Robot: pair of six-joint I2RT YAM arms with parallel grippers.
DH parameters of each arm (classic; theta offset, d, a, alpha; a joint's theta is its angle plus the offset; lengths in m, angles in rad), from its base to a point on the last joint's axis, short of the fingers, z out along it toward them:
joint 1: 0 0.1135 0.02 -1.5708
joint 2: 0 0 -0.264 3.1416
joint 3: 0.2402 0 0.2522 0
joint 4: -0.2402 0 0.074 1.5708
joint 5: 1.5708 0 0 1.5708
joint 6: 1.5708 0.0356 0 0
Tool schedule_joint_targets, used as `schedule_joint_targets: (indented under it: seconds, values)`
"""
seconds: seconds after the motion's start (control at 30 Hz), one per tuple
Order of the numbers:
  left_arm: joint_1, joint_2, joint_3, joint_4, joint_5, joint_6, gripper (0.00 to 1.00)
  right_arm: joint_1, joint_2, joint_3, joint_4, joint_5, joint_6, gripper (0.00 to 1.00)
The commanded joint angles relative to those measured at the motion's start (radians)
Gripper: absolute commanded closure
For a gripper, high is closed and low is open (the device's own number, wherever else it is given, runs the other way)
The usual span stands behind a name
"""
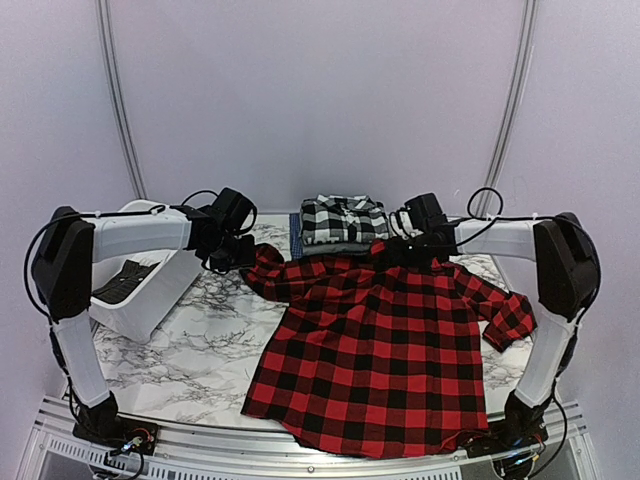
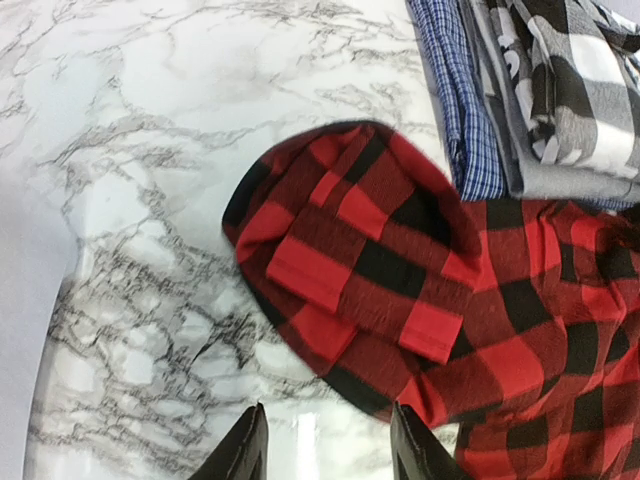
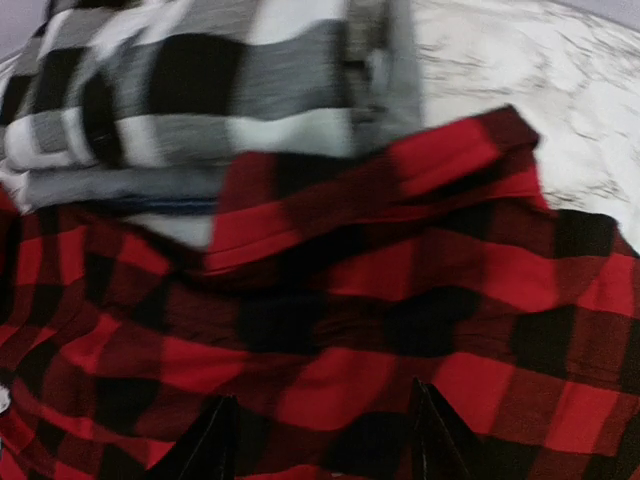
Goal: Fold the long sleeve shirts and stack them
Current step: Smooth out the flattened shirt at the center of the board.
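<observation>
between pale walls [image 1: 320,90], a red-and-black shirt [image 1: 380,350] lies on the marble-print table [image 1: 200,350].

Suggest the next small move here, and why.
Probably lower the left gripper onto the crumpled sleeve and pinch its cuff, to fold it across the body. The red-and-black shirt lies spread flat, that gripper is part open over the sleeve's edge, and the sleeve is doubled up beside the folded stack.

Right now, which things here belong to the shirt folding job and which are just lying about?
Job: red-and-black check shirt, spread flat; folded stack behind it: black-and-white plaid shirt on top, grey shirt and blue shirt beneath.
Lying about: white tub at left; dark item inside it, too unclear to name.
</observation>
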Motion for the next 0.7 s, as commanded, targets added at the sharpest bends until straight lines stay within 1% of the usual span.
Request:
schedule_joint_targets:
  seconds: [0.0,0.17,0.3,0.5,0.67]
  values:
    - [-0.008,0.065,0.105,0.0,0.021,0.059,0.53,0.136,-0.031,-0.032,0.042,0.017,0.013,0.47]
    - [-0.029,0.16,0.196,0.001,0.045,0.108,0.5,0.309,0.001,-0.032,0.075,0.014,0.026,0.47]
    - [-0.045,0.25,0.255,-0.003,0.066,0.138,0.46,0.412,0.053,-0.028,0.079,0.036,0.033,0.47]
    - [-0.069,0.325,0.339,-0.017,0.055,0.182,0.42,0.499,0.092,-0.061,0.077,0.044,0.061,0.46]
    - [-0.069,0.373,0.388,-0.057,-0.017,0.18,0.44,0.563,0.101,-0.104,0.094,0.02,0.096,0.46]
